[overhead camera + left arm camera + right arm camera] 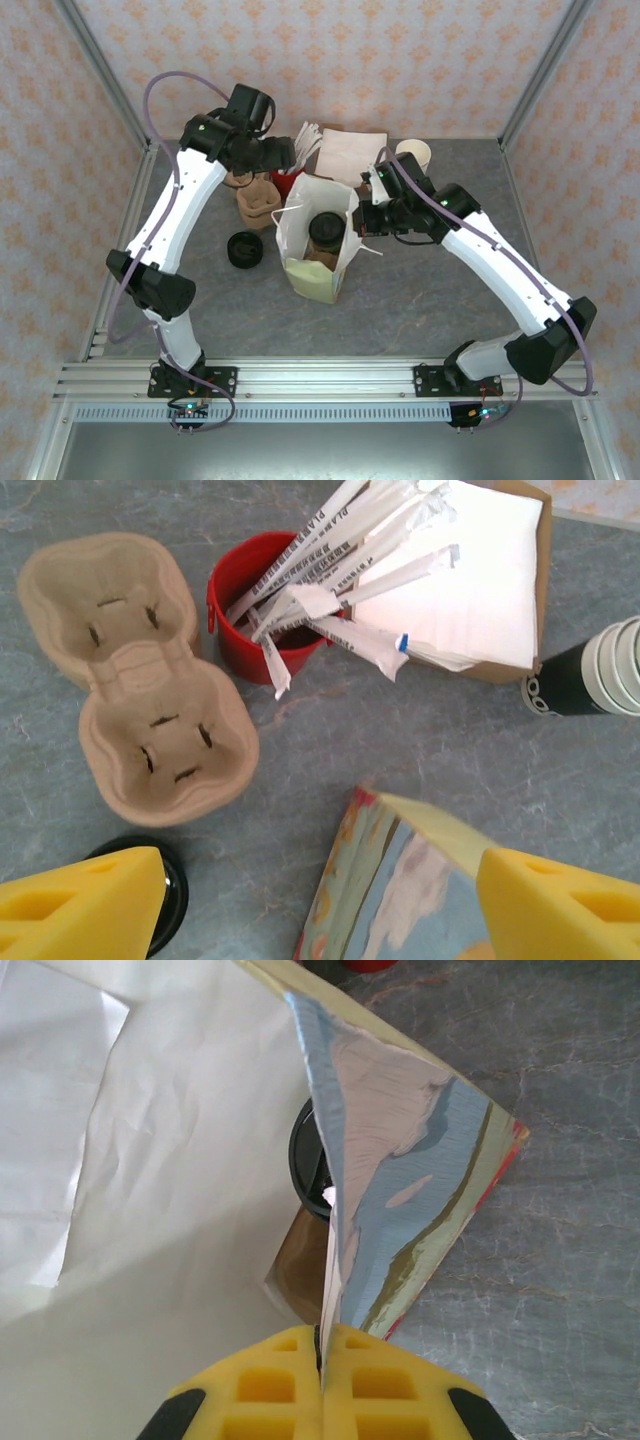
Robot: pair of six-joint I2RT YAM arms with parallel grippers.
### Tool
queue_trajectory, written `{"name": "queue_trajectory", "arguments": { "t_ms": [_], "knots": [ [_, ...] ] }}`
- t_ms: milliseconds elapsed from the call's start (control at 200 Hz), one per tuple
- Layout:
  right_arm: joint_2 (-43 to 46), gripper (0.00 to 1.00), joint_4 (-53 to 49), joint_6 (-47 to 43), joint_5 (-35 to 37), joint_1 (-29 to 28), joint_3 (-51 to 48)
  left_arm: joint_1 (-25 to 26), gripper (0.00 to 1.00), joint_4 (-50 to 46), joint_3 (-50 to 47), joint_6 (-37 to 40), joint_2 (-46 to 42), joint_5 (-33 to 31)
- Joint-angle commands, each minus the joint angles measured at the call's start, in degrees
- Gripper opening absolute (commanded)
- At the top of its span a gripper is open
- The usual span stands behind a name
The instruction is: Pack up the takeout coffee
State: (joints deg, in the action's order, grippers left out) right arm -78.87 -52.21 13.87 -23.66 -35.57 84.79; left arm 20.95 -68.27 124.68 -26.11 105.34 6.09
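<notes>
at the left of the worktop (420, 300) lies one loose black lid (245, 248), near and left of one pulp carrier (135, 680). the top view gives the carrier as a brown lump half under the left arm, while the left wrist view adds its two wells, each cut with slits. the left tool (320, 865) hangs above the ground between carrier and bag, its two yellow fingers (80, 900) spread wide and released, gripping nothing. just right of the carrier stands one red cup (240, 630) stuffed with paper-wrapped straws (330, 560), too tangled to count, and beyond it to the right is one pile of white napkins (480, 570). in the middle of the worktop stands one paper bag (312, 280), mouth open. the takeout coffee (326, 228), one cup, sits upright inside it, its black lid plain from above. the right wrist view shows a sliver of that lid behind the bag's wall and adds the printed blue, grey and red outside of the bag, which the top view hardly gives. the right tool (320, 1360) is clenched on the bag's right top edge, the paper pinched between its fingers. far right stands one stack of cups (413, 155); the left wrist view adds a black band beneath its white rims.
</notes>
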Motion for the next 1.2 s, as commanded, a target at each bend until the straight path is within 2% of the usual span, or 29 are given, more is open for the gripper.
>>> {"name": "queue_trajectory", "arguments": {
  "t_ms": [0,190,450,576,896,1101,1196],
  "knots": [
    [-0.21,0.02,1.88,-1.11,-3.66,0.50,-0.59,-0.62,0.81,3.51,2.20,1.03,3.17,-4.22],
    [-0.67,0.07,2.82,-2.16,-5.51,1.03,-1.54,-0.82,0.79,3.28,9.36,4.12,11.48,-7.26],
    [-0.97,0.37,1.78,-3.00,-5.56,1.89,0.25,-1.15,0.75,4.44,13.62,3.81,17.59,-11.35],
    [-0.67,0.45,1.16,-2.64,-5.00,2.32,1.49,-1.32,0.71,6.46,14.33,3.54,19.41,-13.08],
    [0.25,0.49,-0.35,-3.19,-2.05,3.09,5.22,-2.26,0.64,6.56,20.80,4.98,25.73,-13.76],
    [0.27,0.54,-1.36,-3.66,1.80,4.00,8.30,-2.55,0.55,7.00,20.92,5.59,27.24,-13.06],
    [0.03,0.53,-1.24,-3.98,0.71,5.72,9.47,-2.51,0.51,6.96,20.94,5.82,27.79,-13.13]
  ]
}}
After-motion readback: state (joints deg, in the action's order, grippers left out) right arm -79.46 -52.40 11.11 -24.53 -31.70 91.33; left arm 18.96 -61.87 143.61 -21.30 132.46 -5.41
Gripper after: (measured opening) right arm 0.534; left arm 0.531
